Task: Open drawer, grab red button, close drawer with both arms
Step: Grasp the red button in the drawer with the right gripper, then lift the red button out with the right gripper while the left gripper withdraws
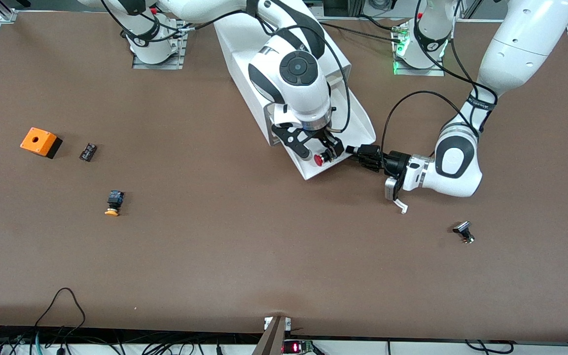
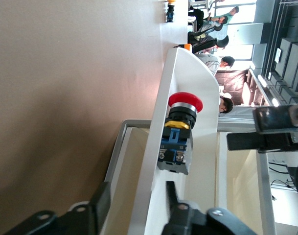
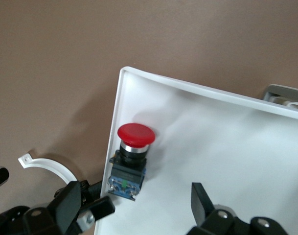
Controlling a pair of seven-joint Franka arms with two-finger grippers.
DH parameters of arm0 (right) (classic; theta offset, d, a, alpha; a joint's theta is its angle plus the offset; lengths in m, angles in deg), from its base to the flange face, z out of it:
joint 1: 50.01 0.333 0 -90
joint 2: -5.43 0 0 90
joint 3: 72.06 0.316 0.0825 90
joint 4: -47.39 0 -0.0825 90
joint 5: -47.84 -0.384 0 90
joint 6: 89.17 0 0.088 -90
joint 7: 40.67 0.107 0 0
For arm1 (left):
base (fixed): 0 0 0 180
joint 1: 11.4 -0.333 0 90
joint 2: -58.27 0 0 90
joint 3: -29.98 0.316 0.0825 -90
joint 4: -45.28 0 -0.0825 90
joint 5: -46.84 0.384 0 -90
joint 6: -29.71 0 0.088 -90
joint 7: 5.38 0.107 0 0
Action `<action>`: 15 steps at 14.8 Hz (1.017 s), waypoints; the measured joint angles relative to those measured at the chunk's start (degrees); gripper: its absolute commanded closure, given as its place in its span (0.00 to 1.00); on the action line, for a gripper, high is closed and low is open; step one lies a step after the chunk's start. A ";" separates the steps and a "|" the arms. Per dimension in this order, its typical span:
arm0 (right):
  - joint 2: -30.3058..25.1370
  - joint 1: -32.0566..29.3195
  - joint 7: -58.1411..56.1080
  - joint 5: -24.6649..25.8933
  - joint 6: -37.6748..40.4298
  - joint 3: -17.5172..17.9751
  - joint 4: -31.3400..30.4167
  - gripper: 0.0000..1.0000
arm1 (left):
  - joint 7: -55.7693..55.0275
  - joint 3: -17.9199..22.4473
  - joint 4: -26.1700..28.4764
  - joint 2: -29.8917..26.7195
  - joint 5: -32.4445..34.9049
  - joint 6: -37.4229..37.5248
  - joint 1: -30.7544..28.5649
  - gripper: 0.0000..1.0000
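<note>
The small red-capped push button with a black-and-blue body [image 3: 130,160] lies in the pulled-out shallow white plastic drawer [image 1: 358,121], close against its front wall. The right tool [image 1: 324,153] hangs spread wide over it; it should be centred and lowered before closing. The left tool [image 1: 358,150] is opening at the drawer's front wall.

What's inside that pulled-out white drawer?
One red-capped button lies in the drawer, near its front wall. The right gripper above covers part of the drawer in the front view.
</note>
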 measured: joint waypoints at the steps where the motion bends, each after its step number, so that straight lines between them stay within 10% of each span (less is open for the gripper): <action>1: 0.54 0.10 0.02 0.09 -1.06 -0.18 0.01 0.00 | -0.46 0.00 -0.37 0.00 0.72 0.00 -0.25 0.00; 9: 3.95 1.27 1.88 0.11 -6.42 -0.44 0.04 0.07 | -16.50 -0.03 -11.72 -0.04 20.87 7.55 -2.96 0.00; 15: 4.26 2.02 2.29 0.12 -6.68 -0.48 0.13 1.00 | -34.30 -0.74 -20.15 -0.07 36.70 14.60 -2.69 0.00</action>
